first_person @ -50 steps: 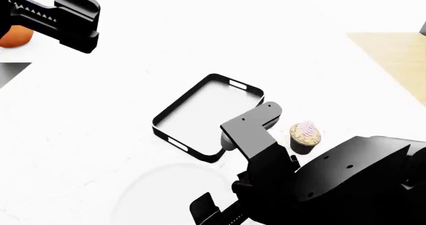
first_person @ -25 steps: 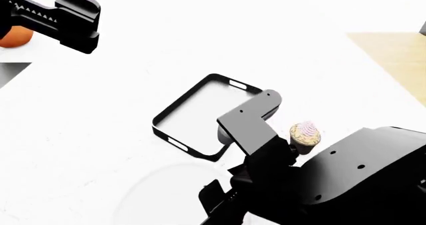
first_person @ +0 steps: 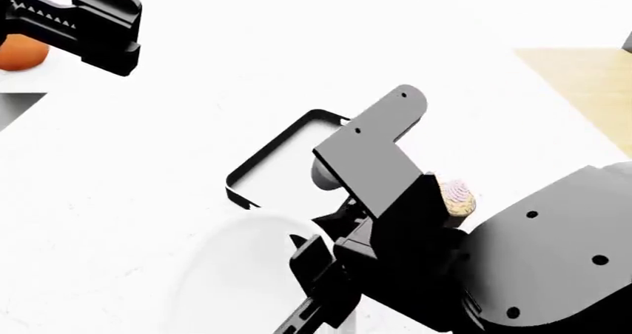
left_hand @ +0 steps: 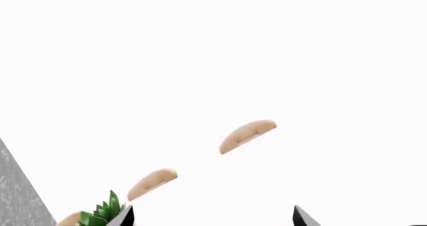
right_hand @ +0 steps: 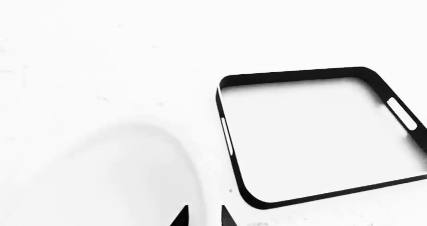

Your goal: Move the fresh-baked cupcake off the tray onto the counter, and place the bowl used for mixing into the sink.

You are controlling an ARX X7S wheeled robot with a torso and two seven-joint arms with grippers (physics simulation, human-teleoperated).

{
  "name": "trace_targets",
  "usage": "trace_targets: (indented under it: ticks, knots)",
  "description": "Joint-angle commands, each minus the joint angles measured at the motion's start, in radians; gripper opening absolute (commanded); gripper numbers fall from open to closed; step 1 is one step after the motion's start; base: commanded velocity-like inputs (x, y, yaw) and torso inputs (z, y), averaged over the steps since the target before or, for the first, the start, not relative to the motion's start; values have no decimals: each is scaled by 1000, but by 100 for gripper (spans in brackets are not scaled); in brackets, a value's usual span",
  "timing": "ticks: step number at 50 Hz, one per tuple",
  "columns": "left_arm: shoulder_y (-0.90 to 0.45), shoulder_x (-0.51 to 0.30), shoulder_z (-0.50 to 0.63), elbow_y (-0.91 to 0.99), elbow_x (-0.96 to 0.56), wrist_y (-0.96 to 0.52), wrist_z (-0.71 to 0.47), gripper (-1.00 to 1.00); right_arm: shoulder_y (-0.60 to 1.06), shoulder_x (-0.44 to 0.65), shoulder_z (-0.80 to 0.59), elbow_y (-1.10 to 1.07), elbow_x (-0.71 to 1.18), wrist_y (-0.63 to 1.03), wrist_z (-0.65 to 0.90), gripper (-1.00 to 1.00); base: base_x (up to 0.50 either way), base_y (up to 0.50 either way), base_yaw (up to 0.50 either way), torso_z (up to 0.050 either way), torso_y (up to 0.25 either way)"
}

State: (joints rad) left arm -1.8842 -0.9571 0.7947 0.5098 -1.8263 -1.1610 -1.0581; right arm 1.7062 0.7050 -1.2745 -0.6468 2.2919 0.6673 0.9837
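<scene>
The cupcake (first_person: 457, 198), with a brown wrapper and pinkish frosting, stands on the white counter (first_person: 296, 60) just right of the tray (first_person: 280, 145), half hidden behind my right arm (first_person: 380, 164). The black-rimmed tray (right_hand: 313, 136) has nothing on it. The white bowl (first_person: 232, 271) sits near the counter's front, left of the tray. My right gripper (right_hand: 203, 218) is shut on the bowl's (right_hand: 113, 181) rim on the side next to the tray. My left gripper (left_hand: 213, 219) is open with nothing between its fingers, held high at the far left. The sink is partly in view at the far left edge.
An orange object (first_person: 22, 52) lies at the far left behind my left arm (first_person: 99, 27). Tan flooring (first_person: 582, 89) shows past the counter's right edge. In the left wrist view are tan rounded shapes (left_hand: 247, 135) and a green plant (left_hand: 103, 213).
My right arm has risen and swung up over the tray, covering more of it and part of the cupcake. The bowl shows brighter and higher. The left arm shifted slightly left.
</scene>
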Motion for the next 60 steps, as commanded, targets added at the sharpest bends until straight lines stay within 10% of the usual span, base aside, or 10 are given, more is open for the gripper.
trace_targets:
  ticks: [1, 60]
  knots:
    - [-3, -7, -1, 2, 3, -1, 1, 100, 54, -10, 46, -15, -41, 16, -13, -100, 0, 0, 0, 0, 0]
    - [71, -259, -165, 99, -39, 176, 36, 100, 259, 102, 258, 71, -228, -79, 130, -100, 0, 0, 0, 0, 0]
